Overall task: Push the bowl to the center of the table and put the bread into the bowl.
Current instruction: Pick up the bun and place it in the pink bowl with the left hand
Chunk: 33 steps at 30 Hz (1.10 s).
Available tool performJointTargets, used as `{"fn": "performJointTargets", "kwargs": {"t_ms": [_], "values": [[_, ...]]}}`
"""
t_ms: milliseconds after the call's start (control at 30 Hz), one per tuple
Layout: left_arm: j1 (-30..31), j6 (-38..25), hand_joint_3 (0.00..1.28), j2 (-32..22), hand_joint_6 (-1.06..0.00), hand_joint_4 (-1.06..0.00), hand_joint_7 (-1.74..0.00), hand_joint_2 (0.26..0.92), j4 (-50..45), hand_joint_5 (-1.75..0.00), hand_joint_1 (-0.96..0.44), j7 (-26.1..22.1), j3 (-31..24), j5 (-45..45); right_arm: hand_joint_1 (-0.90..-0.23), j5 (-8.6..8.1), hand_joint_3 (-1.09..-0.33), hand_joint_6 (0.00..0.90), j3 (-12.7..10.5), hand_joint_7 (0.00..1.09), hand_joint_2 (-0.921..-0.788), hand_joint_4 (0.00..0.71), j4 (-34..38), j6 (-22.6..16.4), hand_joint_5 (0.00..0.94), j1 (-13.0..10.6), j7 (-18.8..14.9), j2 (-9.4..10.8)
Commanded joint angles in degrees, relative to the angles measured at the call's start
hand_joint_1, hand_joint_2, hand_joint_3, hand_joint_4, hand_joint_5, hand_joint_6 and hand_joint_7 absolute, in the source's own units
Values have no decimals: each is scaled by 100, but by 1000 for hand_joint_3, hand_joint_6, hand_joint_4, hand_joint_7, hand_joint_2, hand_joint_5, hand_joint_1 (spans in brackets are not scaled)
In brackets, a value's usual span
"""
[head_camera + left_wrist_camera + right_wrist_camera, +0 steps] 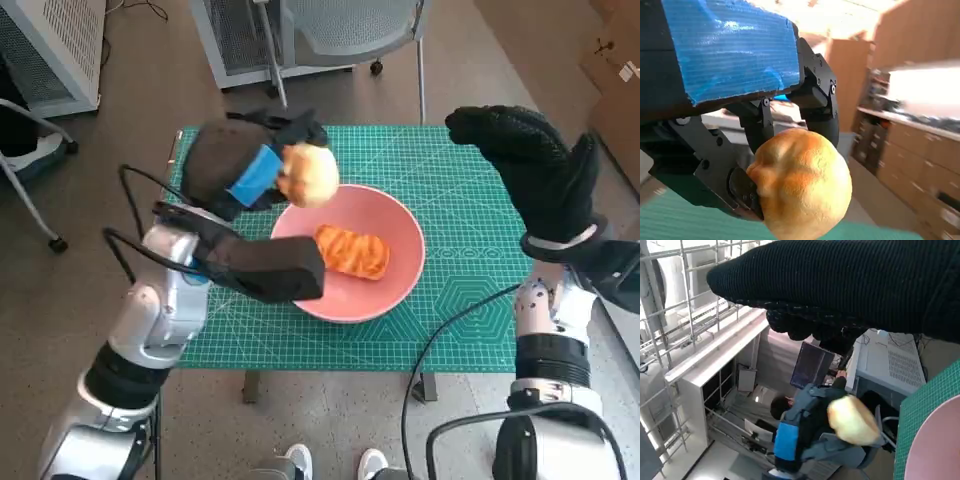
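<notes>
The left hand (240,165) is up in the air over the far left side of the green mat (470,240). Its fingers are closed tight on a round bread roll (310,175). In the left wrist view the black fingers (752,135) pinch the roll (802,182) at one edge, and most of it sticks out past them. The roll hangs just above the far left rim of the pink bowl (400,275). I think the hand holds it there because it is about to drop it in. The left arm bends up from the low left, and the blue tape on the hand faces the bowl.

The pink bowl sits near the middle of the mat, so the push looks done. One long, striped piece of bread (352,250) lies inside the bowl, close to its middle. It leaves room beside it for the roll.

The right hand (530,160) is lifted high over the right side of the mat, well away from the bowl. It holds nothing. Its fingers reach out and curl a little, and they are apart. I think it waits there to stay out of the way. In the right wrist view the glove (850,285) is a dark band, and the roll (852,420) shows far off in the other hand.
</notes>
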<state>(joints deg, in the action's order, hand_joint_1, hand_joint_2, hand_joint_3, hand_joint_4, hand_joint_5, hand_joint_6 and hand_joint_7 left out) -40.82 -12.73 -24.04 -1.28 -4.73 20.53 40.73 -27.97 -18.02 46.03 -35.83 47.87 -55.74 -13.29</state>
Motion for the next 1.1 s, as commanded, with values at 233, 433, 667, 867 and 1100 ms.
{"fn": "performJointTargets", "kwargs": {"t_ms": [233,433,667,867,1100], "values": [[-34,325,7,286,-724,-833,-1085,897,500,-981,2,-190,226,64,-713,52,-758,365,33,1,-921,285,-196,100,2,-299,194,14],[29,549,108,416,-460,-602,-1110,892,800,-1030,1,-510,149,-370,-691,82,-760,364,62,0,-921,285,-324,73,1,-403,286,0],[35,449,14,240,-244,-99,-136,784,778,-82,-158,-1285,224,-463,-679,106,-770,363,96,0,-921,284,-413,72,0,-461,381,-9],[42,573,3,162,-200,-10,-40,767,823,-8,-376,-1350,288,-258,-675,130,-783,361,127,0,-921,284,-478,78,0,-483,473,-14],[97,633,1,164,-166,0,-12,764,860,0,-464,-1431,156,-441,-673,135,-786,360,148,0,-921,283,-511,83,0,-500,520,-6]]}}
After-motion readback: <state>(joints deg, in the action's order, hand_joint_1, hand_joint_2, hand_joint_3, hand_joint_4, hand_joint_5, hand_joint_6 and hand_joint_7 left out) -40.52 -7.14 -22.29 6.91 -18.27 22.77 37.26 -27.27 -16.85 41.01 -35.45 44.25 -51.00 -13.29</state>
